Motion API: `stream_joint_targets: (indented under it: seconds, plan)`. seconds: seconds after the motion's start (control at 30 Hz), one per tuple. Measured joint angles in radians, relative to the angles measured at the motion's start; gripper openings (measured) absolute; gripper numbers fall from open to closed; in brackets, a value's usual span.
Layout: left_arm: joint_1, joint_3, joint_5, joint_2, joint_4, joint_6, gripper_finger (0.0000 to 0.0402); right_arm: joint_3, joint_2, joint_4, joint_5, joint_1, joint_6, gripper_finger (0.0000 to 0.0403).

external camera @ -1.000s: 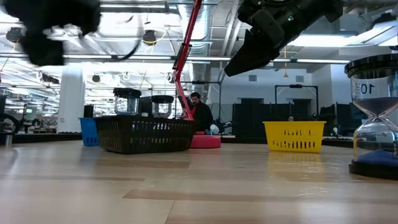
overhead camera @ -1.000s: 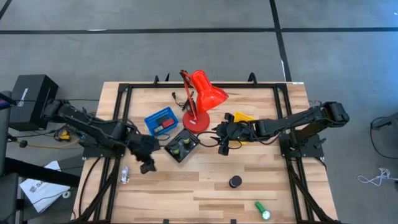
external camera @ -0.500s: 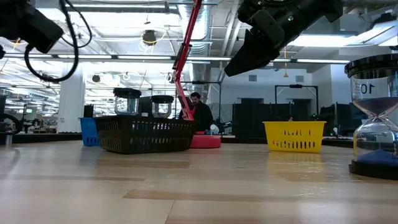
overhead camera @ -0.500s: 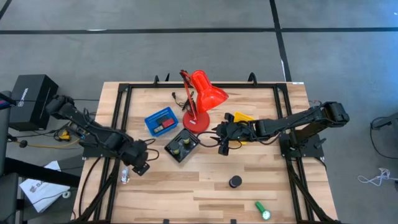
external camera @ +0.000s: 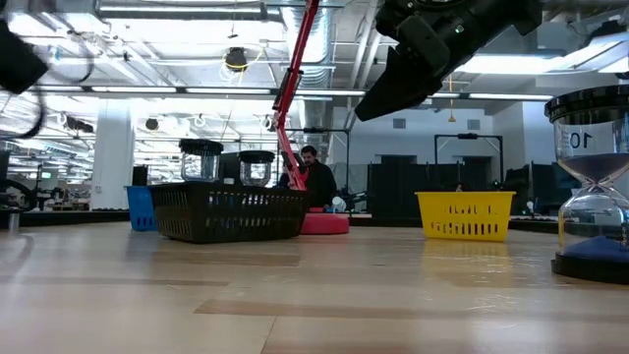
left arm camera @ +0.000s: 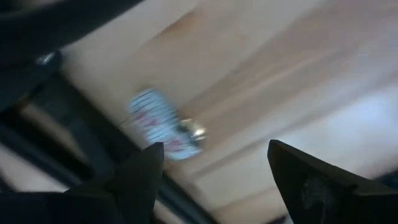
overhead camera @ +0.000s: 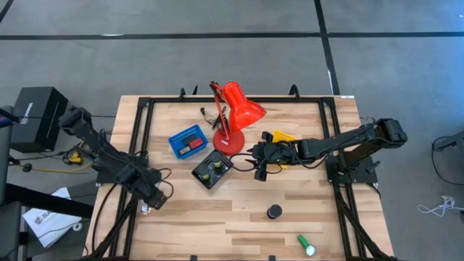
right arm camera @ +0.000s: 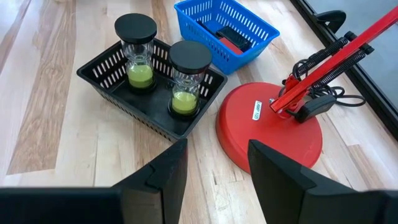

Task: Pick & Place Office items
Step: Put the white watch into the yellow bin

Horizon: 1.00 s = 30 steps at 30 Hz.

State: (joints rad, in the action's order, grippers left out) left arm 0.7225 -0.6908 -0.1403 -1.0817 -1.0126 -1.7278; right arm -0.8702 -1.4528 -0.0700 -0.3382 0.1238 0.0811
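A small silvery item with red marks [left arm camera: 160, 126] lies flat near the table's left edge [overhead camera: 144, 208]. My left gripper [overhead camera: 154, 196] hangs just above and beside it, open [left arm camera: 211, 186]. My right gripper [overhead camera: 259, 165] waits open [right arm camera: 214, 180] near the table's middle, by the lamp base. Two green-sand hourglasses [right arm camera: 140, 55] [right arm camera: 188, 79] stand in the black tray [overhead camera: 212, 170]. A red and a black item [overhead camera: 193, 144] lie in the blue tray. A black-topped hourglass [overhead camera: 273, 212] [external camera: 592, 177] stands alone. The green cylinder [overhead camera: 306, 245] lies near the near edge.
The red desk lamp [overhead camera: 233, 116] stands behind the black tray, its base [right arm camera: 268, 127] close to my right gripper. The blue tray [overhead camera: 188, 141] sits left of the lamp. The yellow tray [overhead camera: 283, 137] lies under my right arm. Bare wood stretches across the near middle of the table.
My left gripper has swung away from the black tray toward the table's left and near edge, ending over the silvery item. In the low view it has slid off to the left. My right arm has kept still.
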Motion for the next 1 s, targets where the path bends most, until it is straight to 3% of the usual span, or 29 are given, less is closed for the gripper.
stream_joint_targets:
  seconds: [0.23, 0.63, 1.0]
  plan:
    - [0.056, 0.129, -0.072, 0.0, 0.014, -0.17, 0.029, 0.0, 0.0, 0.0, 0.0, 0.0, 0.001, 0.0159]
    - [0.057, 0.226, -0.061, 0.0, 0.167, -0.192, 0.0284, 0.0, 0.0, 0.002, 0.0, 0.0, -0.002, 0.0159]
    - [0.057, 0.248, -0.049, 0.0, 0.228, -0.192, 0.0175, 0.0, 0.0, 0.002, 0.0, -0.001, -0.002, 0.0159]
